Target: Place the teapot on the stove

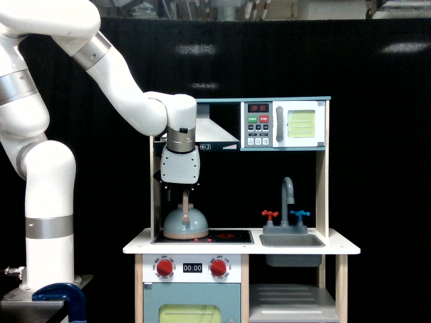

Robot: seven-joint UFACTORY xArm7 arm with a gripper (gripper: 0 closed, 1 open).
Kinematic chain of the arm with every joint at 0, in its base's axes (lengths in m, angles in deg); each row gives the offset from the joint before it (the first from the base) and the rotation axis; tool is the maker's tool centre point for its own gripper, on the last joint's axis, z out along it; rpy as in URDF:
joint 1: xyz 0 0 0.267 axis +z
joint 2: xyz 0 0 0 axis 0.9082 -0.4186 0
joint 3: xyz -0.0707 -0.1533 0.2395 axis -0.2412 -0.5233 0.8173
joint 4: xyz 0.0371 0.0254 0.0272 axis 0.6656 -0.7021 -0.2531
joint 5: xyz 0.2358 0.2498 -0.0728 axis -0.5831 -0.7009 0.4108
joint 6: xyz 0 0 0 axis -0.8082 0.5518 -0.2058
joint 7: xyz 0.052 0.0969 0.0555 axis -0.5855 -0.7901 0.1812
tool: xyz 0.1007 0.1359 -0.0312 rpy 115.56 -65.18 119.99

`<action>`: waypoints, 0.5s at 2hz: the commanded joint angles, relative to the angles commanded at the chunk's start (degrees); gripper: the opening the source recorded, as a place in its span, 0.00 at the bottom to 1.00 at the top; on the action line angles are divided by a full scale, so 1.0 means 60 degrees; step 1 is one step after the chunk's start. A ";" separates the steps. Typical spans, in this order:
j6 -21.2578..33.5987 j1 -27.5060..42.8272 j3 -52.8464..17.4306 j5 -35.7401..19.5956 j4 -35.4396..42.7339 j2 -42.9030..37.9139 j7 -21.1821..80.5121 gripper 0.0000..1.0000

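Black curtain behind, my jaws pinch the teapot [184, 222] by its handle so it sits on the stove [222, 236].

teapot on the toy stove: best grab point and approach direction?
Grip the upright wooden arched handle at its top, coming straight down from above. The teapot has a smooth dome body that offers little to pinch, while the handle stands upright above it. The pincer already sits at that handle, with the stove beneath.
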 joint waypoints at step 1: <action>0.0847 -0.0410 -0.0453 0.0664 0.0337 0.0331 0.0009 1.00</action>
